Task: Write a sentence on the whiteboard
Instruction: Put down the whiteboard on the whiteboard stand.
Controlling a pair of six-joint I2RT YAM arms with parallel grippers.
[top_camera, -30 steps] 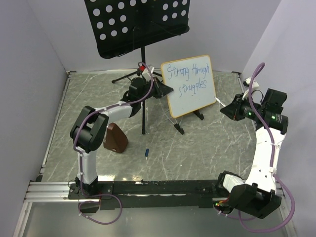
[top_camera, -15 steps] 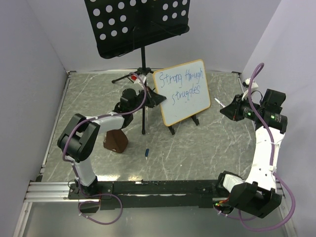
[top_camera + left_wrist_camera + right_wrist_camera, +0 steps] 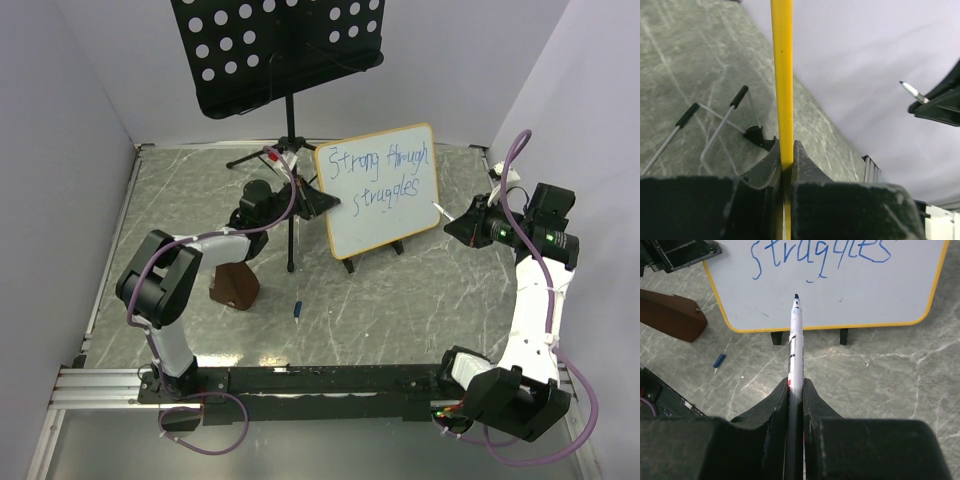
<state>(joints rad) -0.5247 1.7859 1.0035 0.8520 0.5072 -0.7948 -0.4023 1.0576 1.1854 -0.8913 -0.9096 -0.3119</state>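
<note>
- The brown wedge-shaped block (image 3: 235, 283) lies on the grey marbled table (image 3: 440, 300), to the left of the whiteboard (image 3: 380, 188) and nearer the arm bases.
- The black perforated music stand (image 3: 275, 45) rises behind and to the left of the whiteboard, and its pole and tripod legs come down just beside the whiteboard's left edge.
- A small blue cap (image 3: 297, 309) lies on the table in front of the whiteboard's lower left corner, well apart from it.
- The left gripper (image 3: 328, 205) is clamped on the whiteboard's left edge. The left wrist view shows the yellow-orange frame pinched between its two fingers (image 3: 771, 162).
- The whiteboard stands near the middle of the table, tilted anticlockwise, with its two black clip feet (image 3: 776, 337) down at the tabletop.
- The sentence (image 3: 383, 172) is in blue marker in two lines, "Strong through" above "struggles", across the whiteboard's upper half.
- The marker (image 3: 440, 207) points its tip at the whiteboard from the right, near the lower right edge. Whether it touches cannot be told.
- The right gripper (image 3: 452, 224) is clenched around the marker's barrel, just right of the whiteboard.
</note>
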